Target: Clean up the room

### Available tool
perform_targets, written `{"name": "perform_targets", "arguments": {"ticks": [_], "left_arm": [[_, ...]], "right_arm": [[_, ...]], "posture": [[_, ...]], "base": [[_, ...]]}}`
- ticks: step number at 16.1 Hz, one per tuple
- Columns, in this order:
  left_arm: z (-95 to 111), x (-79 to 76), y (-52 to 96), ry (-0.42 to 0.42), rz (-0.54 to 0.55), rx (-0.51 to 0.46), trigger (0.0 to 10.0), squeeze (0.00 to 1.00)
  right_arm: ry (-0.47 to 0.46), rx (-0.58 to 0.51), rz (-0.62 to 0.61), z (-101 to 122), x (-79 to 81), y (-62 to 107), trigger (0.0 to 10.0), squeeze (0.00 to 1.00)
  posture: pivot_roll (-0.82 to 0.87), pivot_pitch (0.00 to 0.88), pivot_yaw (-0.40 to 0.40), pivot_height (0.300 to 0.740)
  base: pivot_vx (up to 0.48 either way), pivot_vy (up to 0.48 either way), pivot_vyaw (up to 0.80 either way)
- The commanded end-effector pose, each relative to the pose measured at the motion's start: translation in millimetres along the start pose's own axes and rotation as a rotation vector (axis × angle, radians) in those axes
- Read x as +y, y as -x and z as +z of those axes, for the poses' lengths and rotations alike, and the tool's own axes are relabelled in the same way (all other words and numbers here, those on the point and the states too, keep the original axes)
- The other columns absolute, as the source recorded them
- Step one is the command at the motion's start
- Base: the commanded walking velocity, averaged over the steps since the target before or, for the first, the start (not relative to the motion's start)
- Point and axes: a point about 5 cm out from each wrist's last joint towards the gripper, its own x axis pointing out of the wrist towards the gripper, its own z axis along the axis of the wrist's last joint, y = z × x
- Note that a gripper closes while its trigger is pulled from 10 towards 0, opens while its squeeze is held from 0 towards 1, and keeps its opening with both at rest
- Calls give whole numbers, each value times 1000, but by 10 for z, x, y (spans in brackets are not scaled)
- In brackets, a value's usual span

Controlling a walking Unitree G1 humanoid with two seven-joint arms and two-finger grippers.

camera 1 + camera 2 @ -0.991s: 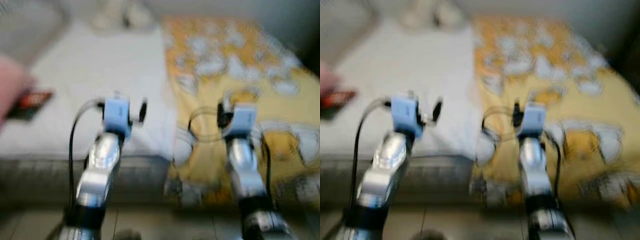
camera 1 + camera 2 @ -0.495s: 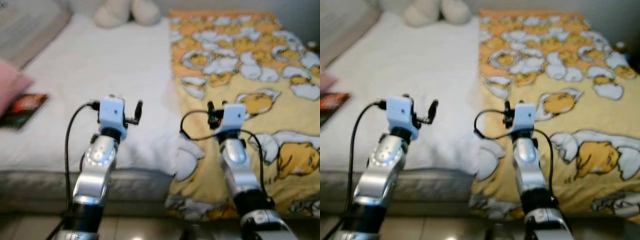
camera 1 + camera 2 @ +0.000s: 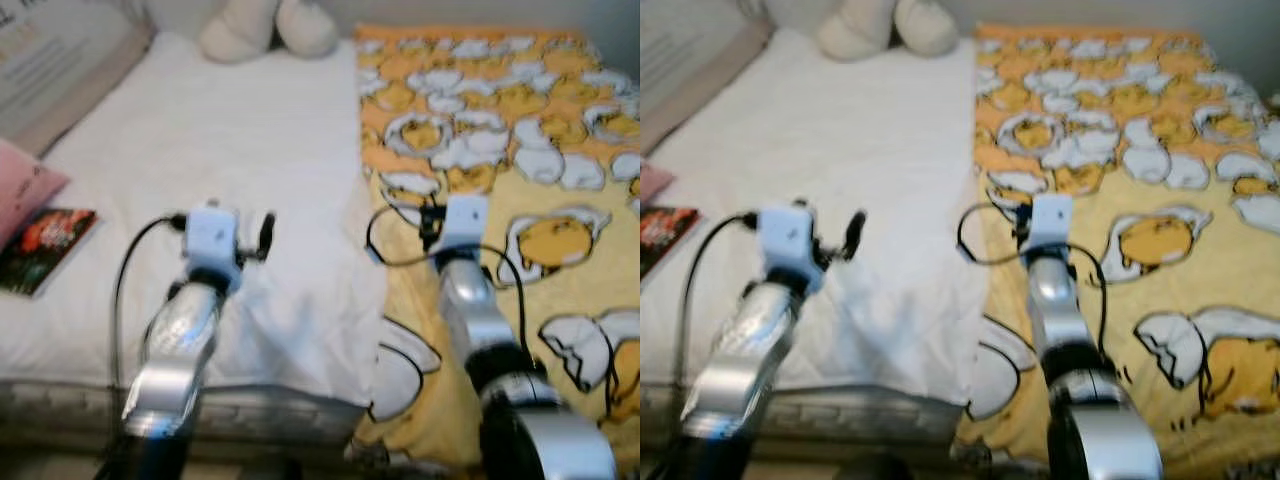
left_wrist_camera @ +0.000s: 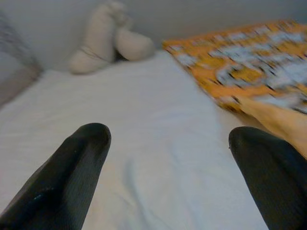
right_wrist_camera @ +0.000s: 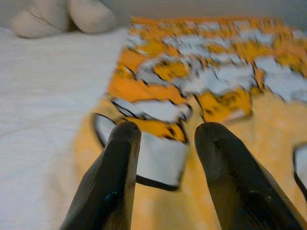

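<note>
A yellow blanket (image 3: 520, 120) printed with egg figures covers the right half of the bed and hangs over its near edge. The left half shows a bare white sheet (image 3: 230, 130). A cream plush toy (image 3: 268, 25) lies at the far end of the bed. A dark book (image 3: 45, 248) rests on the sheet at the left, beside a pink pillow (image 3: 20, 190). My left gripper (image 4: 168, 153) hovers open over the white sheet, holding nothing. My right gripper (image 5: 168, 139) is held open above the blanket's left edge, its fingers a small gap apart and empty.
A grey-beige pillow (image 3: 60, 60) lies at the far left corner of the bed. The grey mattress side (image 3: 290, 415) runs along the near edge, right under my arms.
The whole picture has shifted and sharpened: the camera has come closer to the bed, and both arms now reach over the mattress. Neither gripper has taken hold of anything.
</note>
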Motion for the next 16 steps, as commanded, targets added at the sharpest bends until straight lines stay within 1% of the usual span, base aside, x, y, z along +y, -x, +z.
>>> {"name": "perform_targets", "arguments": {"ticks": [1,2,3,5,7,8,9,13,14,16], "left_arm": [[103,-103,-20,5,-56,-34,10000,0],[148,-197,92,-20,-174,-41,10000,0],[186,-247,188,-32,-244,-38,10000,0],[205,-215,263,-42,-247,-23,10000,0],[212,-157,329,-50,-226,-2,10000,0],[218,-122,385,-48,-206,13,10000,0],[214,-130,426,-42,-200,27,10000,0],[218,-166,523,-28,-203,53,10000,0],[221,-161,539,-28,-201,60,10000,0],[229,-117,596,-35,-187,83,10000,0]], "right_arm": [[-16,41,-57,-87,-139,19,10000,0],[8,94,-76,-119,-174,-16,10000,0],[43,126,-94,-134,-210,-38,10000,0],[70,153,-91,-152,-204,-49,10000,0],[78,182,-67,-172,-156,-56,10000,0],[87,194,-19,-167,-65,-67,10000,0],[103,225,21,-190,15,-65,10000,0],[127,296,3,-321,16,-12,10000,0],[134,305,3,-336,20,-5,10000,0],[157,301,-42,-340,-20,-3,10000,0]], "posture": [[72,0,56,711],[117,40,69,711],[135,61,73,711],[163,91,72,711],[181,111,65,711],[188,126,57,711],[189,135,51,711],[205,171,47,711],[209,179,48,711],[227,200,51,711]], "base": [[0,0,0],[0,0,0],[0,0,0],[0,0,0],[0,0,0],[0,0,0],[0,0,0],[0,0,0],[0,0,0],[0,0,0]]}}
